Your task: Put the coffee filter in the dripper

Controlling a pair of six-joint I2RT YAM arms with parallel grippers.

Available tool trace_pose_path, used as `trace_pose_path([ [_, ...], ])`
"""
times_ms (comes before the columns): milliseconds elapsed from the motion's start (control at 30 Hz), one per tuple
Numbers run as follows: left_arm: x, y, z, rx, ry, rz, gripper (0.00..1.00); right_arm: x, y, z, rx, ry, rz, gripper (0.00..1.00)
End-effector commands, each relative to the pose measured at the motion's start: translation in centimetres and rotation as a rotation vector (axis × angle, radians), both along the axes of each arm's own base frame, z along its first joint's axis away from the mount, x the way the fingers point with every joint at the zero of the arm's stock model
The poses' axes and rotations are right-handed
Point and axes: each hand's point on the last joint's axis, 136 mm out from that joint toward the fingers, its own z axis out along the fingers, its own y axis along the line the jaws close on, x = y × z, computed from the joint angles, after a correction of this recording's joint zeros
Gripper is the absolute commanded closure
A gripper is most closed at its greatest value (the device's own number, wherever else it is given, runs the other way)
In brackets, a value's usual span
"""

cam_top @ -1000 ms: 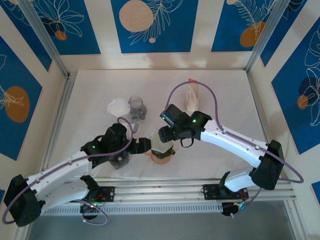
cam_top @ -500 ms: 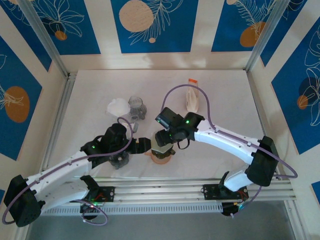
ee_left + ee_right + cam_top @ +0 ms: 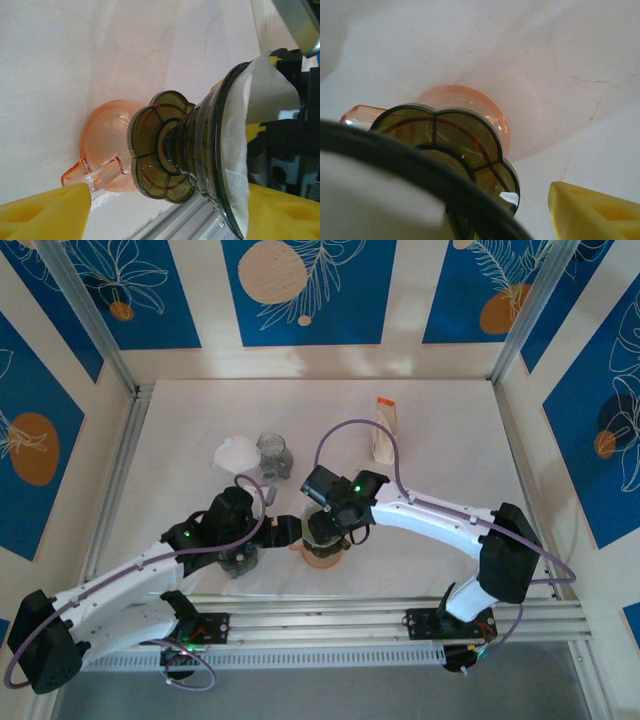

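Lining the smoky glass dripper point(image 3: 195, 150), the white coffee filter point(image 3: 260, 95) sits inside its cone, and the dripper's scalloped base rests at the mouth of the orange glass cup point(image 3: 102, 135). Beside the cup's handle, the left gripper point(image 3: 285, 530) has its yellow fingers point(image 3: 45, 212) spread wide, clamping nothing. Directly above the cup, the right gripper point(image 3: 324, 524) hangs with its fingers point(image 3: 595, 212) apart at the filter's upper edge; whether they touch the paper cannot be told.

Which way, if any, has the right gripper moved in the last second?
Yes. In the top view the right gripper has moved down and slightly toward the front, away from the packet near the back, and is now above the dripper.
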Motion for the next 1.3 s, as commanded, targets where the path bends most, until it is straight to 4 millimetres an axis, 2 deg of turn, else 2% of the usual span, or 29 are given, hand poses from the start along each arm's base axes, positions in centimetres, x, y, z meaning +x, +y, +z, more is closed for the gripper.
trace_pose_path([
  [0,-0.2,0.0,-0.2,0.006,0.004,0.004,0.24,-0.4,-0.3,-0.9,-0.033,0.012,0.015,0.29],
  [167,-0.2,0.0,-0.2,0.002,0.005,0.004,0.23,-0.3,-0.4,-1.3,-0.045,0.009,0.013,0.29],
  [333,0.0,0.1,0.2,-0.004,-0.013,0.017,0.09,-0.3,-0.3,-1.3,-0.043,0.007,0.013,0.30],
  [433,0.2,0.0,0.3,-0.007,-0.021,0.019,0.05,-0.4,-0.3,-1.2,-0.042,0.008,0.014,0.30],
  [567,0.4,0.0,-0.4,0.012,-0.004,0.027,0.06,-0.4,-0.4,-1.2,-0.044,0.006,0.012,0.30],
  [733,0.4,0.2,-1.4,0.053,0.025,0.038,0.12,-0.3,-0.3,-0.6,-0.031,-0.005,0.011,0.30],
  [900,0.3,0.3,-1.7,0.063,0.035,0.037,0.14,-0.2,-0.2,0.1,-0.016,-0.017,0.010,0.30],
  [1067,0.3,0.5,-1.7,0.063,0.035,0.043,0.14,0.1,-0.2,2.2,0.035,-0.064,-0.012,0.29],
  [1267,0.2,0.4,-1.7,0.059,0.037,0.040,0.14,0.4,-1.8,4.3,0.065,-0.106,-0.058,0.29],
])
